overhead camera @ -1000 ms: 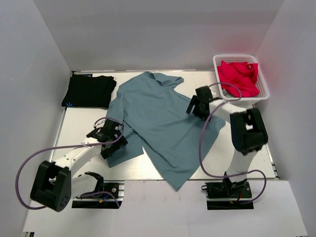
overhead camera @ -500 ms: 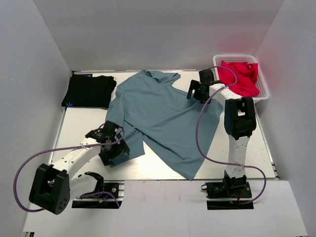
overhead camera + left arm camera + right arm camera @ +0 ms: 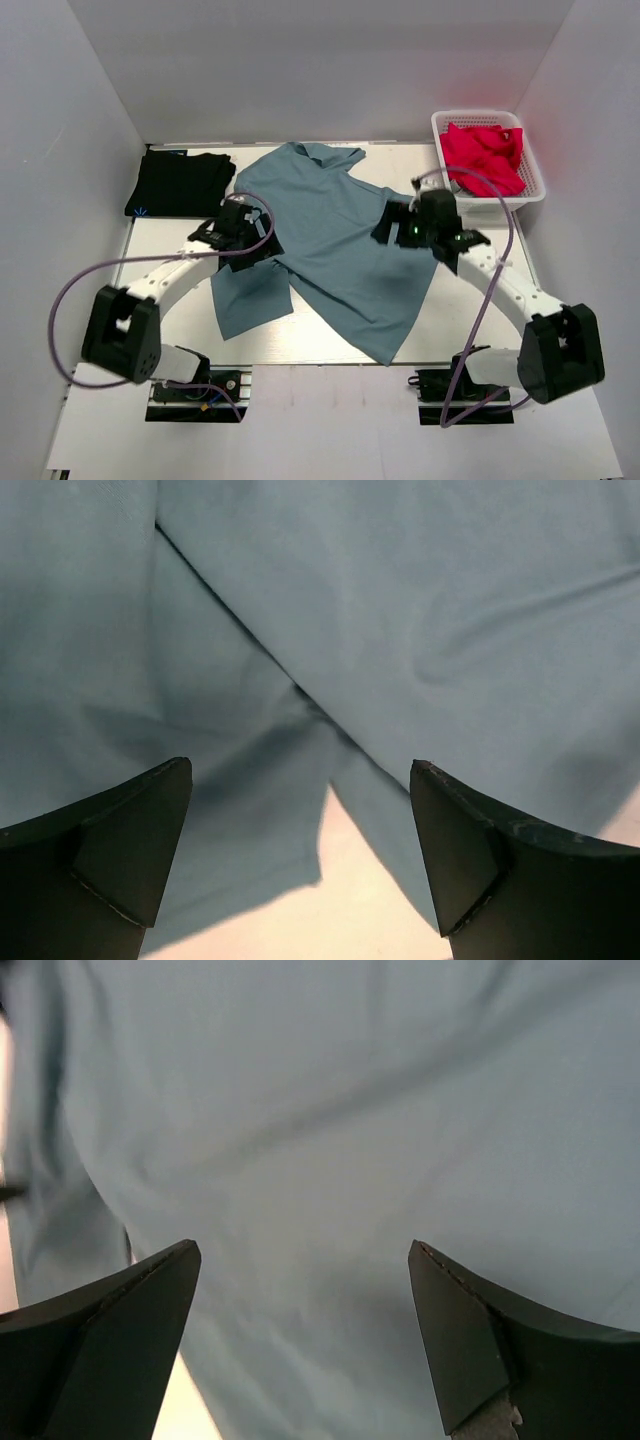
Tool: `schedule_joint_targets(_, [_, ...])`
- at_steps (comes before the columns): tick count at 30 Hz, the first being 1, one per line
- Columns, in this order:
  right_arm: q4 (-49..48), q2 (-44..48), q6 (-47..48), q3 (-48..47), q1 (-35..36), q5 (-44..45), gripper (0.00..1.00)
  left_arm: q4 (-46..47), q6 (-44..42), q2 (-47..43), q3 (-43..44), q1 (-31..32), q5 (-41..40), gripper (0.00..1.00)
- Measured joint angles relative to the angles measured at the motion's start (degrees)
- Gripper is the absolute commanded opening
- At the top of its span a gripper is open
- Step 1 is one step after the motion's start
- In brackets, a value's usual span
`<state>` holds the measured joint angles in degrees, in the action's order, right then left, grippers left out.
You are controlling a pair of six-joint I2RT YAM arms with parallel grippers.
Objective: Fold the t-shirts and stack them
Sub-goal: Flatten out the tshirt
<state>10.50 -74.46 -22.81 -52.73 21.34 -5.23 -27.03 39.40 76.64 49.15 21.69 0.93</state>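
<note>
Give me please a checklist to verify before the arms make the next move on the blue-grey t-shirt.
1. Left gripper open and empty: ok.
2. Right gripper open and empty: ok.
3. Blue-grey t-shirt spread flat: not ok, it lies askew, with layers overlapping on its left side.
4. Black t-shirt folded at the far left corner: ok.
5. Grippers touching the cloth: cannot tell.

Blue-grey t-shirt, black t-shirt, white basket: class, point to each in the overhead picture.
blue-grey t-shirt (image 3: 330,235), top external view, middle of its body.
black t-shirt (image 3: 180,185), top external view, centre of the folded cloth.
white basket (image 3: 534,162), top external view, its right wall.
</note>
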Motion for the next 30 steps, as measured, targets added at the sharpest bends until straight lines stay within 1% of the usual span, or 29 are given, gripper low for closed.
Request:
schedule_joint_targets(3, [-0.7,2.9,-3.0,10.0,1.2,-2.2,0.90,2.7,-0.8,6.4,0.0,-0.2,1.4,1.00])
schedule_joint_targets(5, [-3.0,4.0,-5.0,17.1,1.7,-4.0,0.90,3.8,-1.1,10.1,-0.2,-0.2,2.1,1.00])
schedule_joint_targets(7, [-4.9,4.3,-6.8,22.4,1.8,-6.0,0.90,5.2,-1.2,11.7,-2.0,-0.2,2.7,1.00])
schedule_joint_targets(10, [-7.5,2.8,-8.3,23.9,1.6,-6.4,0.90,8.3,-0.7,10.2,-4.5,0.0,3.1,1.00])
schedule_joint_targets(12, [-8.2,-0.5,-8.8,22.0,1.5,-5.0,0.90,10.2,0.2,8.5,-6.7,-0.1,3.2,1.00])
schedule_joint_targets(17, [-8.1,-10.5,-10.5,13.3,-0.6,-2.7,0.90,12.2,2.6,0.3,-14.8,0.0,5.0,1.00])
schedule_joint_targets(22, [-7.5,-20.2,-11.3,3.1,-4.4,-2.0,0.90,7.4,4.6,-9.7,-21.2,0.3,9.2,1.00])
schedule_joint_targets(24, [-7.3,-23.1,-10.8,-0.2,-5.5,-1.6,0.90,6.0,5.4,-12.4,-22.9,0.3,11.4,1.00])
schedule_joint_targets(30, [-4.5,-29.9,-4.9,-9.9,-6.5,3.1,0.90,2.8,7.6,-15.1,-25.0,0.7,17.7,1.00])
